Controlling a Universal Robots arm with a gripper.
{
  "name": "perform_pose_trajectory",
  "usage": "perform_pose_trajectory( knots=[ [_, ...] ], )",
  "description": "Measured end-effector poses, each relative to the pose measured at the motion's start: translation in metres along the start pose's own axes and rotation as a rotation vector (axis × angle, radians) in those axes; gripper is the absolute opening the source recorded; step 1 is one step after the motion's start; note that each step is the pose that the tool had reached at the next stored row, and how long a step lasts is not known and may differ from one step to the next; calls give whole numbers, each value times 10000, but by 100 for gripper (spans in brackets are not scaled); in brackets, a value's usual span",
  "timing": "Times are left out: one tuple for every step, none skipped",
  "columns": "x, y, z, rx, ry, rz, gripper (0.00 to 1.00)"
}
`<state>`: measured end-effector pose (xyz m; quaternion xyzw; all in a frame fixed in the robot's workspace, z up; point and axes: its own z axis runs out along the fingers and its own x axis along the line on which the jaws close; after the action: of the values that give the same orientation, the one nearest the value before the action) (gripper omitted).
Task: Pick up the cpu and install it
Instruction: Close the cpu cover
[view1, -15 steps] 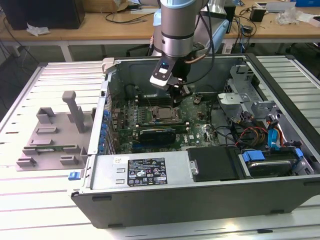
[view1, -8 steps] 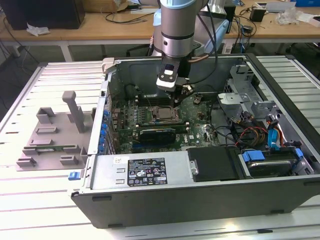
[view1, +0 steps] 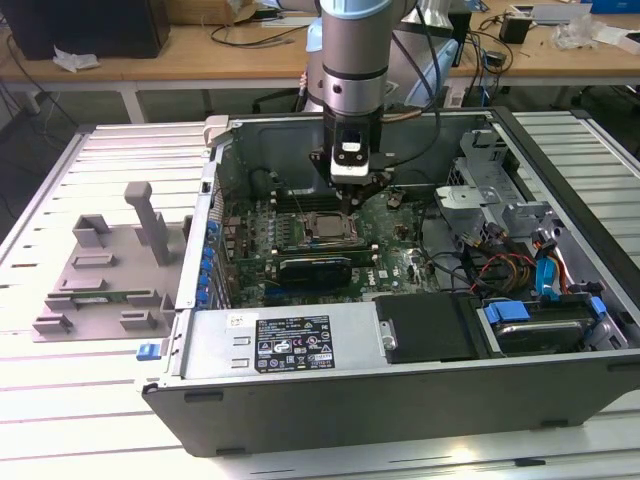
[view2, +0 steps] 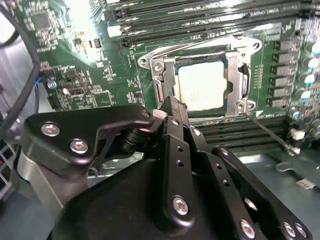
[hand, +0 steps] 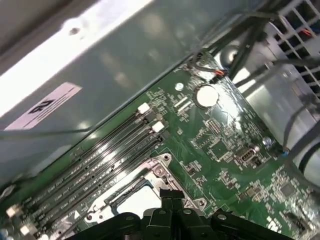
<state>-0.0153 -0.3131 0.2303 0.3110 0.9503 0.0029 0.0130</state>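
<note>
— Cpu (view1: 325, 228): where do we find it?

— Seated flat in its socket frame (view2: 159, 67) on the motherboard (view1: 395, 240). In the exterior view it lies near the gripper (view1: 355, 205), at eight o'clock from it.

— And the jaws?

— We see them closed together, holding nothing.

— How would it handle?

— We judge it light, stiff and slick on top, with a delicate underside. Take it by opposite edges.
</note>
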Motion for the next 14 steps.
perform_pose_trajectory(
  knots=[
    [0,0,1,-9,5,-402,11],
    [0,0,2,-16,9,-696,11],
    [0,0,3,-24,14,-1061,11],
    [0,0,4,-37,22,-1601,11],
    [0,0,5,-42,25,-1824,11],
    [0,0,5,-46,27,-2004,11],
    [0,0,6,-51,30,-2228,11],
    [0,0,7,-55,32,-2412,11],
    [0,0,7,-59,35,-2657,11],
    [0,0,8,-62,37,-2833,11],
    [0,-1,10,-66,40,-3383,11],
    [0,-1,11,-68,42,-3709,11],
    [0,0,13,-73,45,-4075,11],
    [0,-1,14,-75,47,-4381,11]
  ],
)
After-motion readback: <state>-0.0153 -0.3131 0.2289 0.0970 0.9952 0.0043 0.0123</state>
